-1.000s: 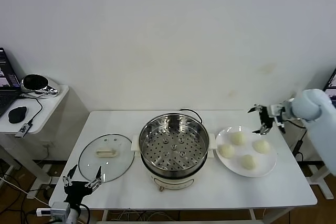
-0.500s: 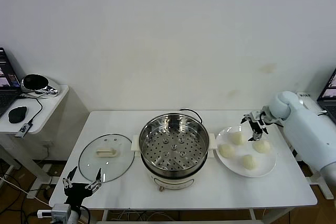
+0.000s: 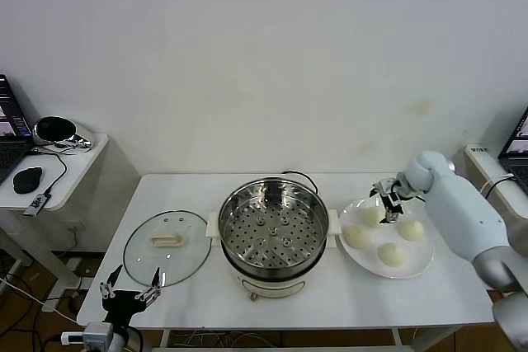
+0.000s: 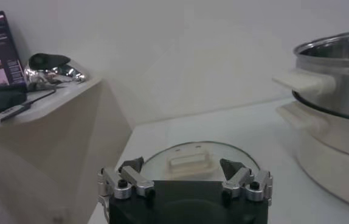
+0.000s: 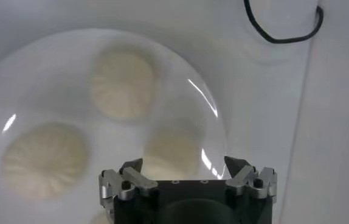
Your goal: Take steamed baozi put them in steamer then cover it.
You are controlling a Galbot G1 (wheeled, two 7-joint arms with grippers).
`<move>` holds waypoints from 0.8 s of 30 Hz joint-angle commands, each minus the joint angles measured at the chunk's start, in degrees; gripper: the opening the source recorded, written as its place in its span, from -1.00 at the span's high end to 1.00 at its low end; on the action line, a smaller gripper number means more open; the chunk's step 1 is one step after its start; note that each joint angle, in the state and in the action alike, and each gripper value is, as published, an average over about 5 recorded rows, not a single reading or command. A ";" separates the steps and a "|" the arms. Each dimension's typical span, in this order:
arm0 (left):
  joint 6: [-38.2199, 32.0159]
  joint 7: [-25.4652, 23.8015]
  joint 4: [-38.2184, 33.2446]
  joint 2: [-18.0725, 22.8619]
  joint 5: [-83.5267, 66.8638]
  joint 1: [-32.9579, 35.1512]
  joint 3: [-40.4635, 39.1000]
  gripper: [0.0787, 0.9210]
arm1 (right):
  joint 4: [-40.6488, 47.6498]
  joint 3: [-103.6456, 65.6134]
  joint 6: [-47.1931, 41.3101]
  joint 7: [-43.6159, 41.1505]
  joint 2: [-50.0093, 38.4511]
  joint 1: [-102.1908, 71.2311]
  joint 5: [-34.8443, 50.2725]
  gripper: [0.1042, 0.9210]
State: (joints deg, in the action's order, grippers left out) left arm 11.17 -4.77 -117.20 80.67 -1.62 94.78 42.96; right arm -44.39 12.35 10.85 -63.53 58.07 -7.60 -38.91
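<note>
Several cream-white steamed baozi (image 3: 373, 215) lie on a white plate (image 3: 421, 255) to the right of the steamer (image 3: 272, 232). The steamer is a shiny steel pot with an empty perforated tray. My right gripper (image 3: 389, 197) hovers open just above the back of the plate, over the rear baozi. In the right wrist view one baozi (image 5: 171, 149) lies between the open fingers of that gripper (image 5: 183, 167), and two others (image 5: 124, 82) lie farther off. The glass cover (image 3: 165, 241) lies flat to the left of the steamer. My left gripper (image 3: 129, 290) waits open, low at the table's front left corner.
A black cable (image 5: 281, 33) runs on the table behind the steamer. A low side table (image 3: 58, 162) with a laptop, a mouse and a metal bowl stands to the left. In the left wrist view the cover (image 4: 186, 161) lies beyond the left gripper (image 4: 183, 167), and the steamer (image 4: 338, 67) rises beside it.
My right arm has come down over the back of the plate. The left arm has not moved.
</note>
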 commanded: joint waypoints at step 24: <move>-0.09 -0.01 1.45 -0.05 0.24 -0.59 -0.64 -0.77 | 8.69 -1.87 1.19 1.51 3.64 0.35 -4.14 -0.69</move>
State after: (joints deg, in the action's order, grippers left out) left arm 11.08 -4.79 -115.83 80.61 -1.44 94.20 42.37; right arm -36.93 10.56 11.92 -62.22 61.24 -7.20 -42.47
